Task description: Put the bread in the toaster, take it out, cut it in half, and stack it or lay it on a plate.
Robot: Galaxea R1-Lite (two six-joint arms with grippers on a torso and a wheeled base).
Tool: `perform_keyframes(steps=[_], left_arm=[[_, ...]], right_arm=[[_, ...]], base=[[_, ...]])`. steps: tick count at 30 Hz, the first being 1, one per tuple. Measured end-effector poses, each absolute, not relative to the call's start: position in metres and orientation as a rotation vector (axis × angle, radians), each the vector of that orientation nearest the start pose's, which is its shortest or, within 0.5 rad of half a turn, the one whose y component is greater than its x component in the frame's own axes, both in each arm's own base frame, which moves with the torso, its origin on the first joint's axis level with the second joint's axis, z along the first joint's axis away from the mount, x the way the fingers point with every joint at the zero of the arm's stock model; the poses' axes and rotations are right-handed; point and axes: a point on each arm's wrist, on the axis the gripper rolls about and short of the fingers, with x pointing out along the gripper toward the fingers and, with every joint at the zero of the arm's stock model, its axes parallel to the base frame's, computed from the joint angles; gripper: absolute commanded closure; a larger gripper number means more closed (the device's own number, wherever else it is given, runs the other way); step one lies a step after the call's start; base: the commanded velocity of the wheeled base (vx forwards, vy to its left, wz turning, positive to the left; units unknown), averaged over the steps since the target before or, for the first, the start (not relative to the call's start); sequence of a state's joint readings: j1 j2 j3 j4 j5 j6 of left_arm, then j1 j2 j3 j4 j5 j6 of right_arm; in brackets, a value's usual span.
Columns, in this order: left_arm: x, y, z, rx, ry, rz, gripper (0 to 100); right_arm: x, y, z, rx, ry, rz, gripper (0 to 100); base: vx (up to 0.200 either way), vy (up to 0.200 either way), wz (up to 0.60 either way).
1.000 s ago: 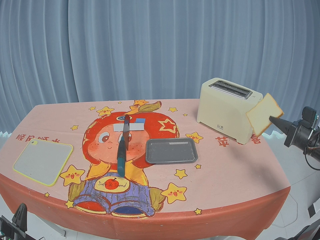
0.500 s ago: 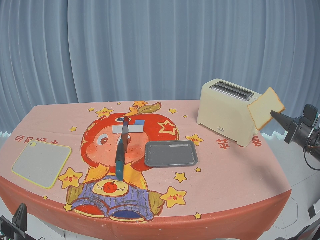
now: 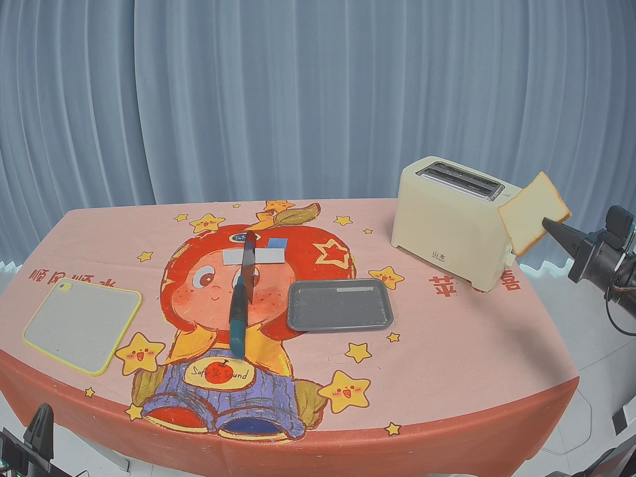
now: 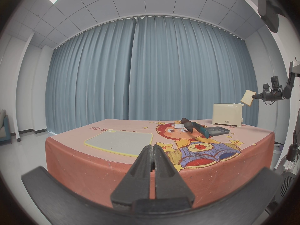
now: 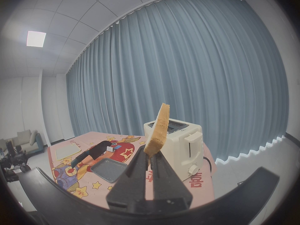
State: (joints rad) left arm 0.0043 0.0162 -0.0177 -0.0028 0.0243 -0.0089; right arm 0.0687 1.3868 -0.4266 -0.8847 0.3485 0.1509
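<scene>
A slice of bread (image 3: pixel 532 212) hangs in the air just right of the cream toaster (image 3: pixel 450 218), tilted on edge, with my right gripper (image 3: pixel 547 222) shut on its lower corner. In the right wrist view the bread (image 5: pixel 157 131) rises from the right gripper (image 5: pixel 149 153) in front of the toaster (image 5: pixel 178 144). The toaster's two slots face up and hold nothing. A grey plate (image 3: pixel 340 304) lies mid-table, and a teal-handled knife (image 3: pixel 242 294) rests on a white block to its left. My left gripper (image 4: pixel 152 150) is shut on nothing, low before the table's front left edge.
A yellow-rimmed cutting board (image 3: pixel 81 324) lies at the table's left. The tablecloth (image 3: pixel 464 339) is bare between the plate and the toaster. A blue curtain hangs behind the table.
The right gripper has lifted the bread up and slightly to the right, from beside the toaster's side to about the level of its top. The head camera shifted a little early on.
</scene>
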Motion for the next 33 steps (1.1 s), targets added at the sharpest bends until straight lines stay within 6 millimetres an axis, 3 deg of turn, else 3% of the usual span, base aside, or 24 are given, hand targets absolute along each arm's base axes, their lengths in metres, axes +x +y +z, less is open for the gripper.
perform_keyframes(steps=[10,23,33], left_arm=[[-0.023,0.000,0.081,-0.009,-0.004,0.028,100],[-0.023,0.000,0.081,-0.009,-0.004,0.028,100],[-0.023,0.000,0.081,-0.009,-0.004,0.028,100]], right_arm=[[0.201,0.021,0.175,0.114,0.142,0.406,100],[0.200,0.014,0.174,-0.073,0.107,0.405,100],[0.199,0.010,0.176,-0.155,0.068,0.518,100]], base=[[0.000,0.000,0.00],[0.000,0.000,0.00],[0.000,0.000,0.00]])
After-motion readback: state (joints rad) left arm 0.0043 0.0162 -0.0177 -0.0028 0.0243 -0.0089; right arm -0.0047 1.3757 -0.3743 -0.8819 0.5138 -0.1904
